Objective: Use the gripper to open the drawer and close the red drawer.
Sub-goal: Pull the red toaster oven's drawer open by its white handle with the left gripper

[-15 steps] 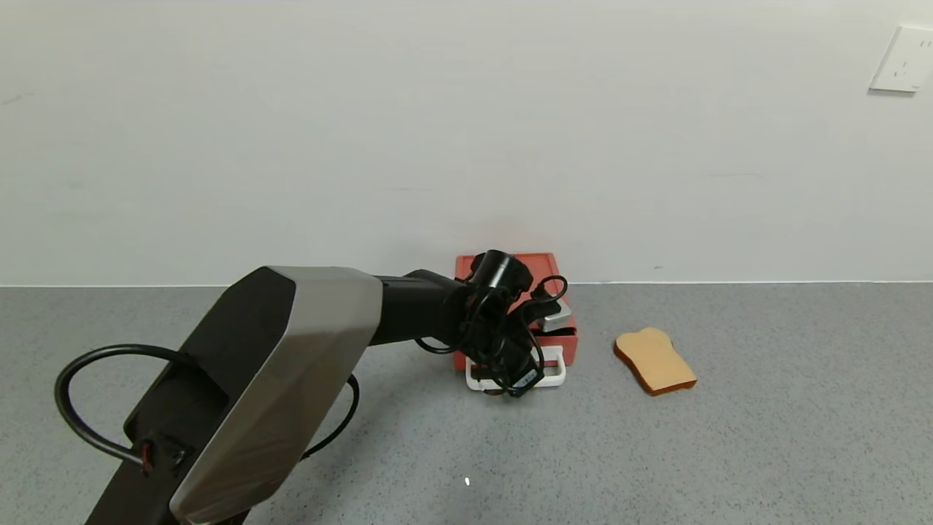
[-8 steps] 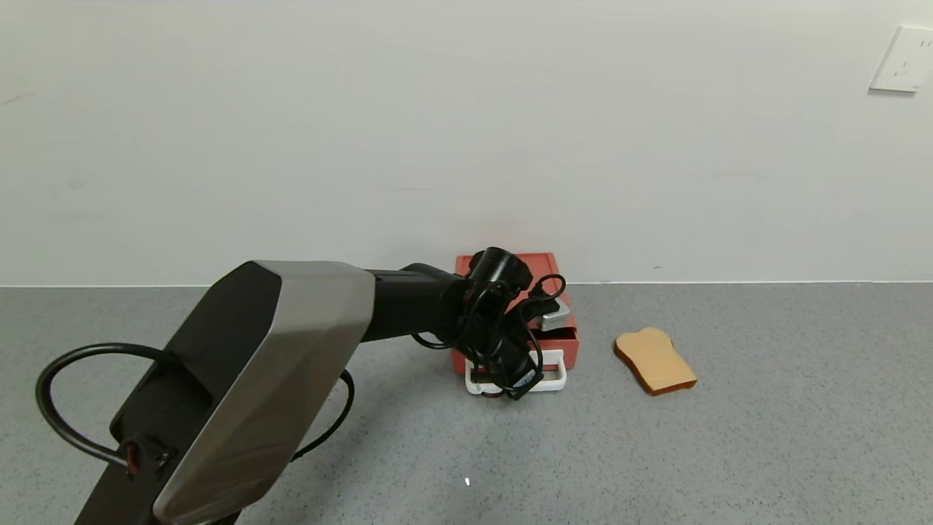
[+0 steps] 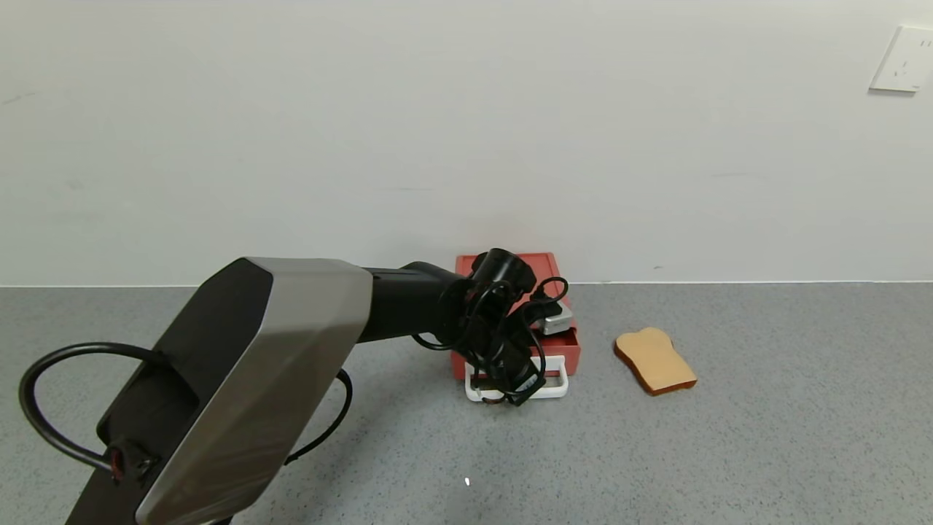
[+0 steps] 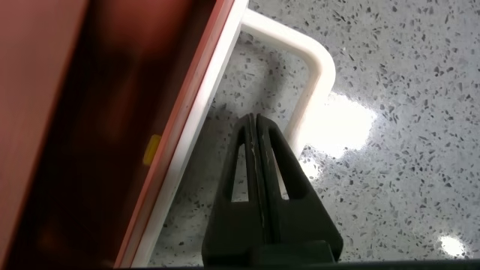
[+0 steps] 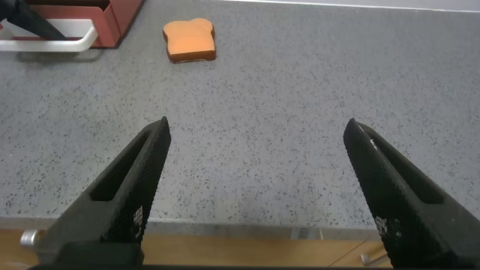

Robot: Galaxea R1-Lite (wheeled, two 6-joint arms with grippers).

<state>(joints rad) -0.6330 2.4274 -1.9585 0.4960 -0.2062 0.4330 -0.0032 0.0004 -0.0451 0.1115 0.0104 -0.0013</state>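
The red-orange drawer (image 3: 565, 348) stands by the wall with its tray slid slightly out. Its white loop handle (image 3: 555, 390) points toward me. My left gripper (image 3: 510, 392) reaches down at the handle. In the left wrist view its fingers (image 4: 255, 124) are pressed together, empty, inside the loop of the handle (image 4: 315, 75), next to the tray front (image 4: 191, 127). My right gripper (image 5: 259, 127) is open and empty, low over the table's front edge, out of the head view. It sees the drawer (image 5: 112, 19) far off.
A tan toast-shaped slice (image 3: 654, 361) lies on the grey speckled table to the right of the drawer; it also shows in the right wrist view (image 5: 190, 39). A white wall runs behind the drawer, with a socket plate (image 3: 904, 58) at the upper right.
My left arm has drawn back toward me a little, and the handle and tray front have come forward with it. The toast slice has not moved.
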